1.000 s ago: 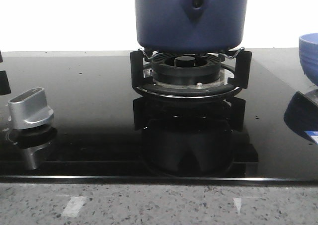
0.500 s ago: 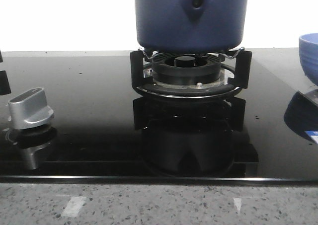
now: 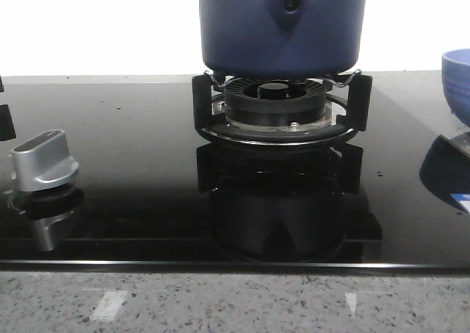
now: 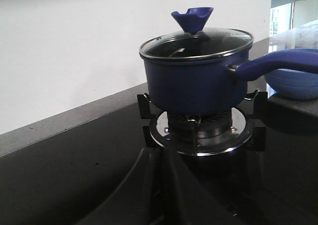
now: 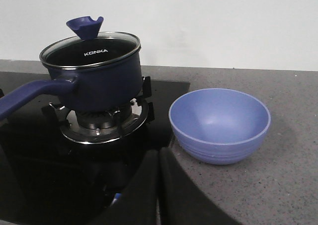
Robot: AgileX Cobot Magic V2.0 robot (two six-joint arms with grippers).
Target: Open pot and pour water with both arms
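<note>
Nothing done yet: the lid (image 4: 196,37) sits on the pot (image 3: 282,26), bowl (image 5: 219,124) at its 3 o'clock; my left fingers (image 4: 149,195) and right fingers (image 5: 149,195) are pressed together, empty.

Backdrop: the wall (image 3: 88,24) in the front view is blown out to flat white; in both wrist views it reads evenly lit, pale grey-white.
Glare: the black glass cooktop (image 3: 132,127) acts as a mirror, carrying a dark reflection of the burner stand (image 3: 279,112) and knob (image 3: 45,160).
Highlights: bright streaks on the glass lid (image 4: 196,41) rim and chrome ring.
Shadows: soft, under the bowl (image 5: 219,123) beyond the right fingers (image 5: 184,195).
Focus: both pairs of near fingers (image 4: 149,190) blurred and dark; the pot (image 5: 92,78) is sharp.
</note>
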